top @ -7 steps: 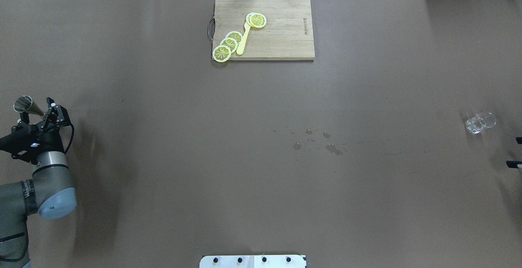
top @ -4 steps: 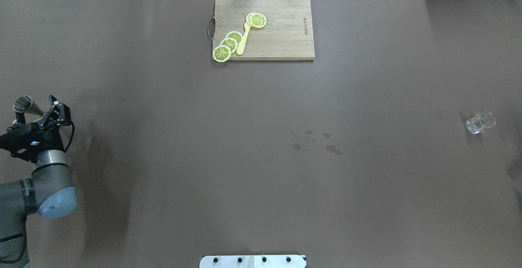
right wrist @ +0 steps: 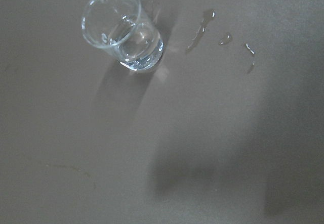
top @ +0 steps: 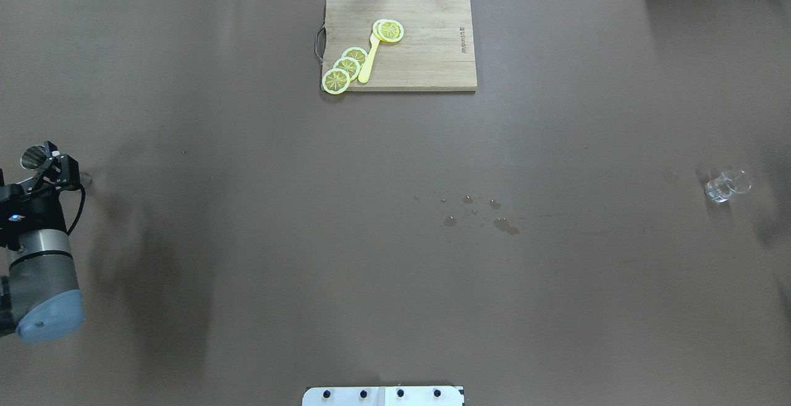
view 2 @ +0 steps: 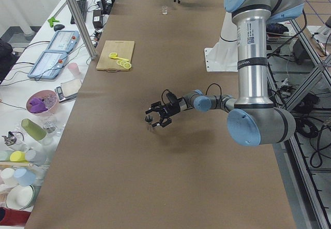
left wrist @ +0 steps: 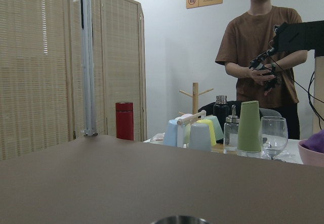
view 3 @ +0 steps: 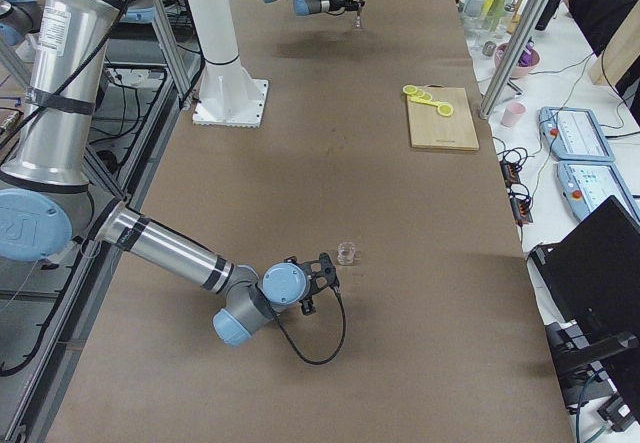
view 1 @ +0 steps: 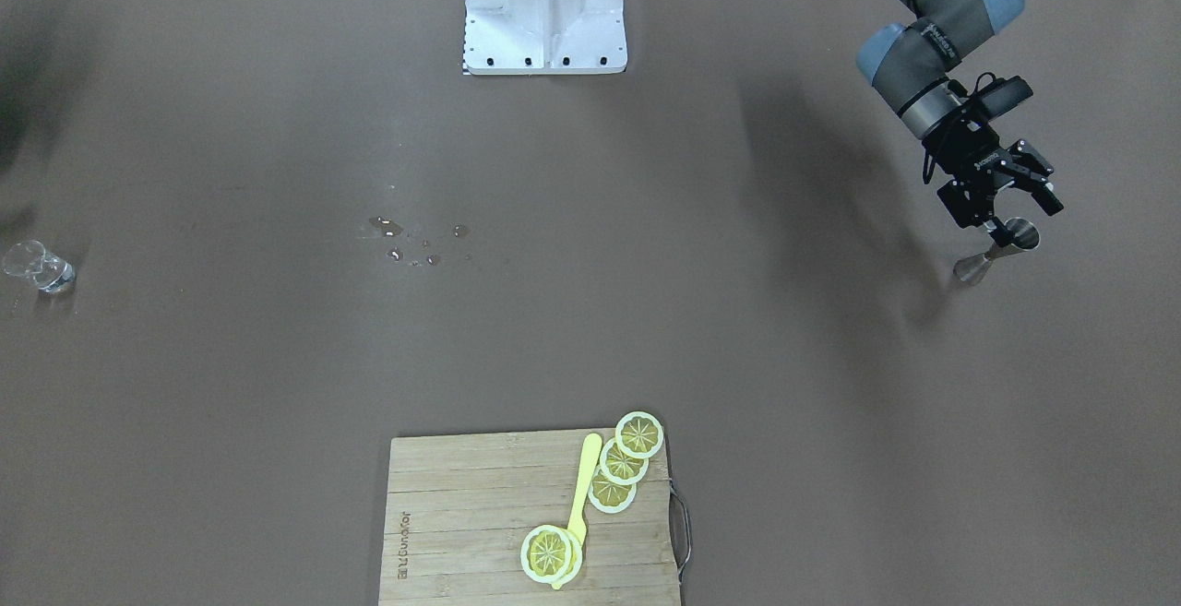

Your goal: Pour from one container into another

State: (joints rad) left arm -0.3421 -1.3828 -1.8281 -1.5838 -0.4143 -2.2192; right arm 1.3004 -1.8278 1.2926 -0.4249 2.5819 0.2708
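The left gripper [view 1: 1004, 219] is at the upper right of the front-facing view, low over the brown table cover [top: 395, 307]. Its black fingers look spread apart, not clenched. The small shiny steel hourglass-shaped jigger [view 1: 998, 249] stands right at their tips, with its narrow waist below them. Whether the pads touch the metal cannot be told.

In the overhead view the jigger's round mouth shows at the far left edge, about halfway down, just left of the fingers. In the left-side view it stands just below and in front of the near arm's fingers, centre-left of the frame. The left wrist view catches only a sliver of curved steel rim at the bottom centre.

The jigger is upright on the table. It is two cones joined point to point, with the open upper cup facing up and the lower cone as its foot. Its surface is grey and mirror-bright.

The small clear, colourless tumbler-like glass [top: 727, 185] stands upright well apart from it, at the right edge of the overhead view and the left edge of the front-facing one. The right wrist view shows it at the upper left, with a thick base and a few droplets [right wrist: 202, 29] on the cover beside it.

The right gripper [view 3: 325, 268] is near the glass in the lower middle of the right-side view, and its fingers are apart.

A wooden cutting board [top: 432, 60] with yellow lemon slices [top: 346, 67] lies at the top centre of the overhead view. Wet spots [top: 488, 214] mark the middle of the cover.
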